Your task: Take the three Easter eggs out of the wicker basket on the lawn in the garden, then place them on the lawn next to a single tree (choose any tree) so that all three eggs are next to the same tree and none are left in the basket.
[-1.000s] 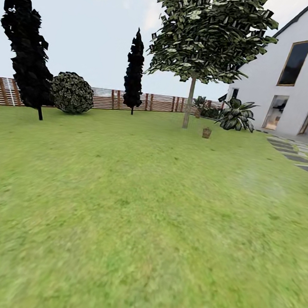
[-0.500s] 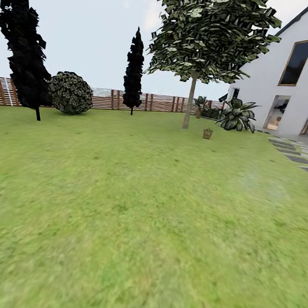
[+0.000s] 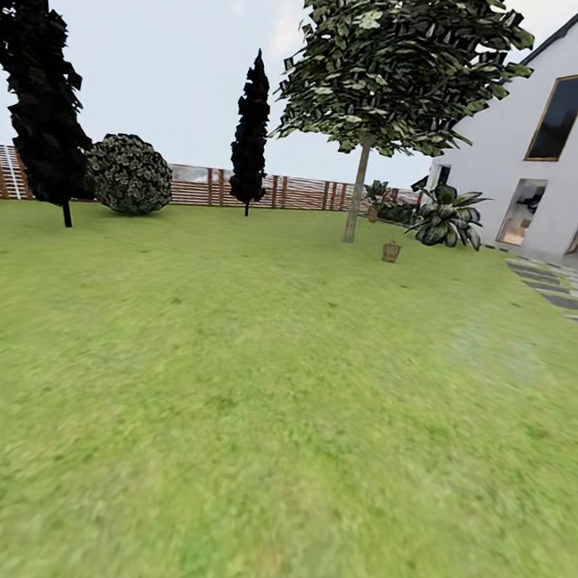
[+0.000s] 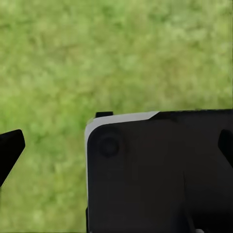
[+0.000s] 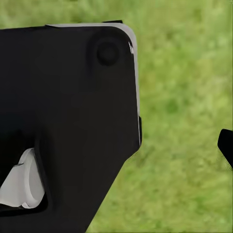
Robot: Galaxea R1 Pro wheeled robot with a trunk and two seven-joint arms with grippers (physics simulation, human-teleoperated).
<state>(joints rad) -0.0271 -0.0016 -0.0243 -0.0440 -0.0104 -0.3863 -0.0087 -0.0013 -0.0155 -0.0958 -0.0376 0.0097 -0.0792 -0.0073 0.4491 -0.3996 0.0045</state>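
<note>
Nearest to me is the lawn (image 3: 246, 428), bare grass beneath both my wrists. My left gripper (image 4: 116, 145) shows dark fingertips at opposite edges of its view, so I judge the jaws wide with nothing between them; my right gripper shows one dark fingertip (image 5: 226, 145) and the rest is out of sight, so I cannot tell its spread. Far ahead stands the tree (image 3: 356, 193) with its pale trunk. The wicker basket (image 3: 390, 251) sits on the grass just beside that trunk, toward the house (image 3: 554, 167). I judge I am crossing toward it. It is too small to show eggs.
</note>
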